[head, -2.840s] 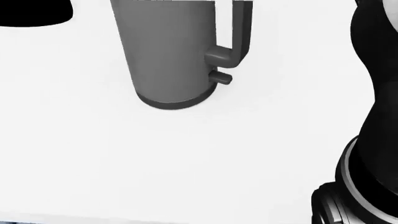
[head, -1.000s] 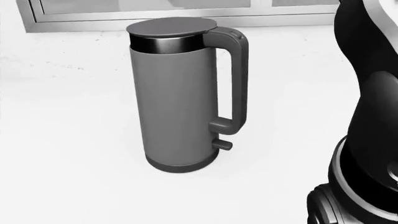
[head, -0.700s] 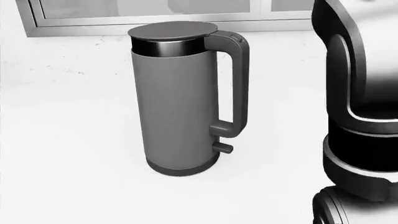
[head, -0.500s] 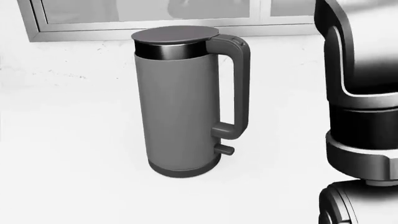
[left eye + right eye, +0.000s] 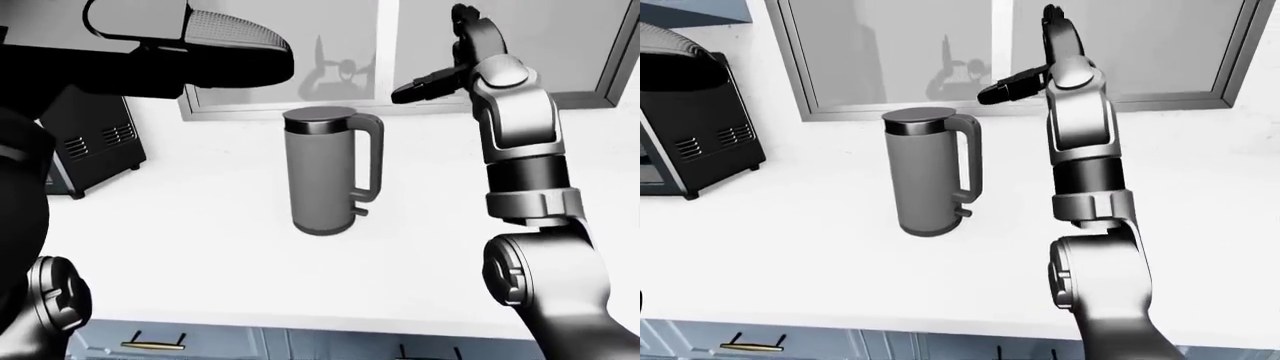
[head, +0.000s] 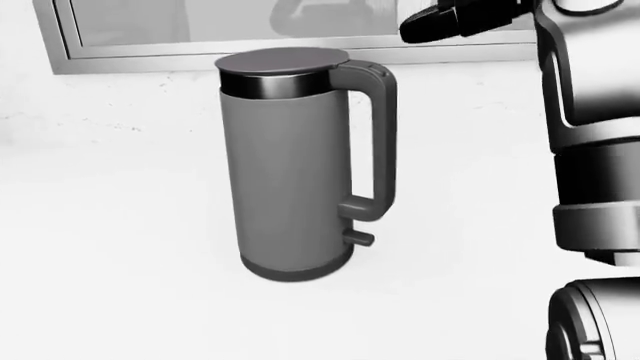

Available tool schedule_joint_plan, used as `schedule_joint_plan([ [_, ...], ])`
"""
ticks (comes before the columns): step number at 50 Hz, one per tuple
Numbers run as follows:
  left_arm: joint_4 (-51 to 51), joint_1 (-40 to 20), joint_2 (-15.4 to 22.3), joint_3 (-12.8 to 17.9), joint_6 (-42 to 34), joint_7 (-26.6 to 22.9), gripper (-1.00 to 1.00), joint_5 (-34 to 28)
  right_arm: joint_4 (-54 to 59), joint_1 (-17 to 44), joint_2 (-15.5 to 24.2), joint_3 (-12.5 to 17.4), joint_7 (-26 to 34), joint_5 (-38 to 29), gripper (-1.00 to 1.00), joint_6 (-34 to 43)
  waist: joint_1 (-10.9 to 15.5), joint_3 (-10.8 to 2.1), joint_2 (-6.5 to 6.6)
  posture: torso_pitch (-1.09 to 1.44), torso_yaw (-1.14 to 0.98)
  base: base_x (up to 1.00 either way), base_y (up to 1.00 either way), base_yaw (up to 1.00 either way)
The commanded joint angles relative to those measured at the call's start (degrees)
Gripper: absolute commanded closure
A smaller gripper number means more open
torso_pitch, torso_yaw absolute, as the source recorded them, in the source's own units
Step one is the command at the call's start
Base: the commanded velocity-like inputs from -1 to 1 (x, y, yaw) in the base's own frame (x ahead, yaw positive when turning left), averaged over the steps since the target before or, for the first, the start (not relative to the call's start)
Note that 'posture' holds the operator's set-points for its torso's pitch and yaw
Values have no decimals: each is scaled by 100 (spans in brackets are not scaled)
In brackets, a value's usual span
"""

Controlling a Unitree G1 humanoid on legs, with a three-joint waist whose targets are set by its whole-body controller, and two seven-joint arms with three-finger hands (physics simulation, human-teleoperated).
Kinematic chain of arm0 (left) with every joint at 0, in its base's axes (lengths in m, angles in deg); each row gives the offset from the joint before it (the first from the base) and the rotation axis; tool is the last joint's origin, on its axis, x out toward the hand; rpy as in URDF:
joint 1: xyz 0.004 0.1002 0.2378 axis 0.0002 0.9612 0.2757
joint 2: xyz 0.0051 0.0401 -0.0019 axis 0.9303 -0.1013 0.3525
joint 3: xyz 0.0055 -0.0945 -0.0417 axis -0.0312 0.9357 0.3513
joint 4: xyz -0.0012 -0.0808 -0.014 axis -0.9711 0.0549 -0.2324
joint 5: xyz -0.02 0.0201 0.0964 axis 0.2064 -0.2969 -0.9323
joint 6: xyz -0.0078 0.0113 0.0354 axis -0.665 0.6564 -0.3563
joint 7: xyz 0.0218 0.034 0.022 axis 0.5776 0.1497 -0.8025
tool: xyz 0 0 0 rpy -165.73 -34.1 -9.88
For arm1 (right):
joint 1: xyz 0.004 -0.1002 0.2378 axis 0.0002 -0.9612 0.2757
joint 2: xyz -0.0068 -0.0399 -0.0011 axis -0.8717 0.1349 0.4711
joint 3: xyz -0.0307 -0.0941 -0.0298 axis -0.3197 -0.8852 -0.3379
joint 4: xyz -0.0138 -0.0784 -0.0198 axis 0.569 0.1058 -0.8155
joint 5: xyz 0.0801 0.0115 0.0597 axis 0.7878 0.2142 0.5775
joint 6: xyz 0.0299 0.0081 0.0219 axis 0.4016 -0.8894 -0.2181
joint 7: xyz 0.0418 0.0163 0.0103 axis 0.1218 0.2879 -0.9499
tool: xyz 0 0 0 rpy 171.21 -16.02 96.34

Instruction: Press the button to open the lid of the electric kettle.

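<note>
I am hovering my right hand (image 5: 1025,75), fingers spread and holding nothing, above the electric kettle (image 6: 290,161), risking tipping it if I am missing the handle-top button (image 6: 374,70).

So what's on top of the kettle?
A flat dark lid sits shut on the kettle. The right hand is beside it, not touching. What's inside is hidden.

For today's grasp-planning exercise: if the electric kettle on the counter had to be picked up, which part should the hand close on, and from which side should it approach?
Grip the handle of the electric kettle. It is a tall upright loop on the kettle's right side in the head view, with an open gap between it and the body for fingers to pass through. Approach from the view's right, where the right hand is raised nearby. The smooth cylindrical body looks too wide to grip.
</note>
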Motion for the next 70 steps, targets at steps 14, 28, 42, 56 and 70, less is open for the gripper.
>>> schedule_joint_plan([
  [14, -90, -95, -22, 26, 26, -8, -100, -145, 1614, 966, 67, -72, -139, -368, -100, -968, 13, 9, 35, -66, 0, 0, 0, 0],
  [28, -80, -71, -70, 44, -5, -77, -100, -235, 2676, 1603, 81, -54, -331, -534, -100, -1342, 13, 0, 51, -66, 0, 0, 0, 0],
  [42, -85, -119, -77, 59, -61, -80, -100, -179, 3442, 1842, -34, -27, -1021, -573, -100, -1734, 0, -5, 65, -66, 0, 0, 0, 0],
  [56, -109, -105, 24, 71, 19, -55, -100, -109, 4101, 1988, -287, -99, -1338, -773, -100, -1998, -6, -3, 88, -66, 0, 0, 0, 0],
  [70, -117, -113, 41, 62, 38, -67, -100, -111, 4328, 2001, -375, -104, -1374, -1124, -100, -2194, 27, 3, 96, -66, 0, 0, 0, 0],
])
